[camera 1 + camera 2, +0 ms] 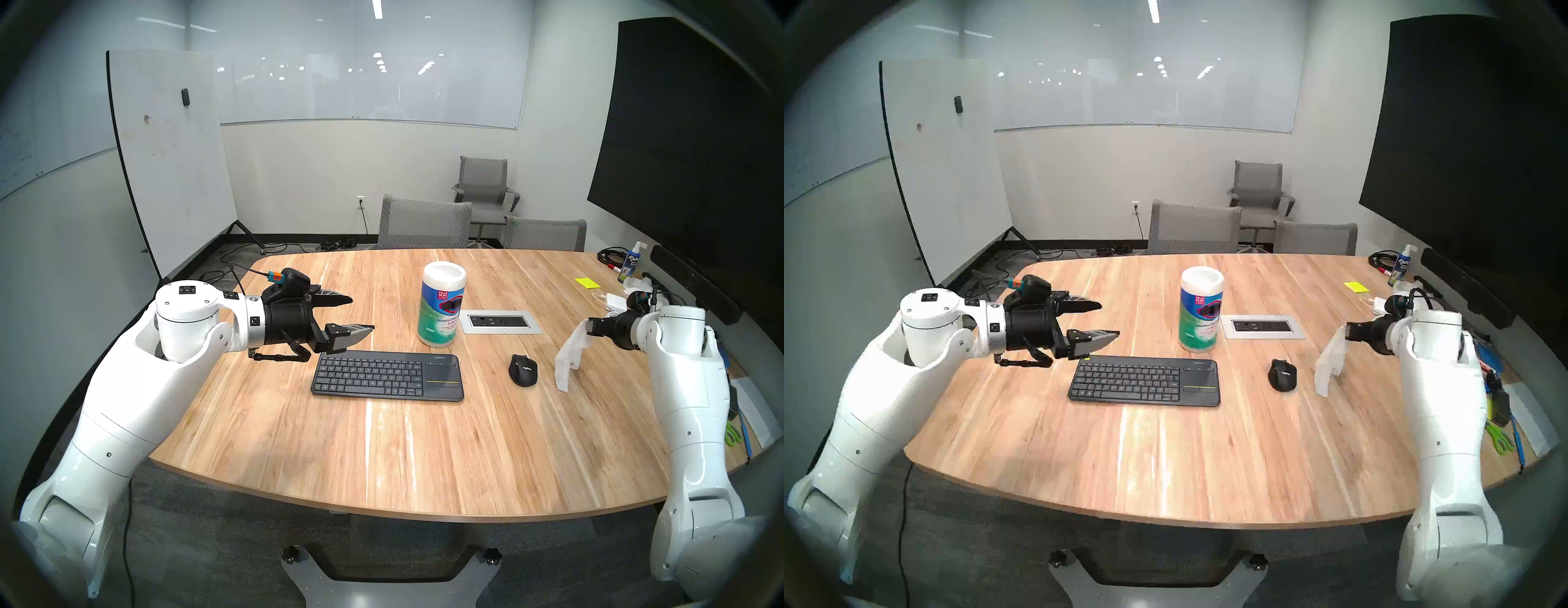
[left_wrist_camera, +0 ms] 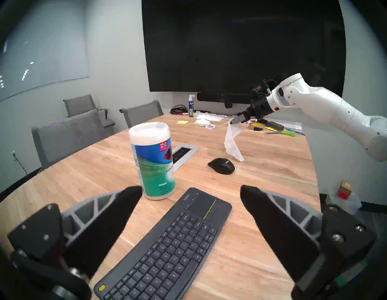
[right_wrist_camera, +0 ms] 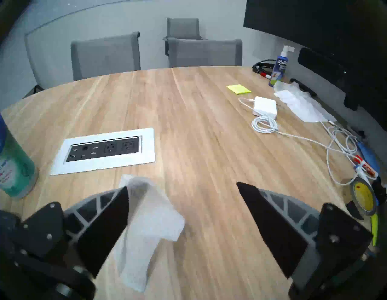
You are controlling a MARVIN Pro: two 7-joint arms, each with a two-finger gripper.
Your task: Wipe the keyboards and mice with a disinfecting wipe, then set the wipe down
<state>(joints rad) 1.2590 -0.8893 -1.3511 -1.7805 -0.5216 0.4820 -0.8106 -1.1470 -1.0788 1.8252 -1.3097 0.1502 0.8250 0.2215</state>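
Your right gripper point(image 3: 182, 186) stands apart, wipe point(image 3: 146, 226) clinging to one finger at lower left; it may drag off-target, missing the bench point(image 3: 188, 125).

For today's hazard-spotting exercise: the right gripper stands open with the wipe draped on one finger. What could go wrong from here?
1. The wipe clings to one finger of the open right gripper, so it may not drop off cleanly.
2. Its lower end hangs near the mouse; it might land on it rather than on the bare table.
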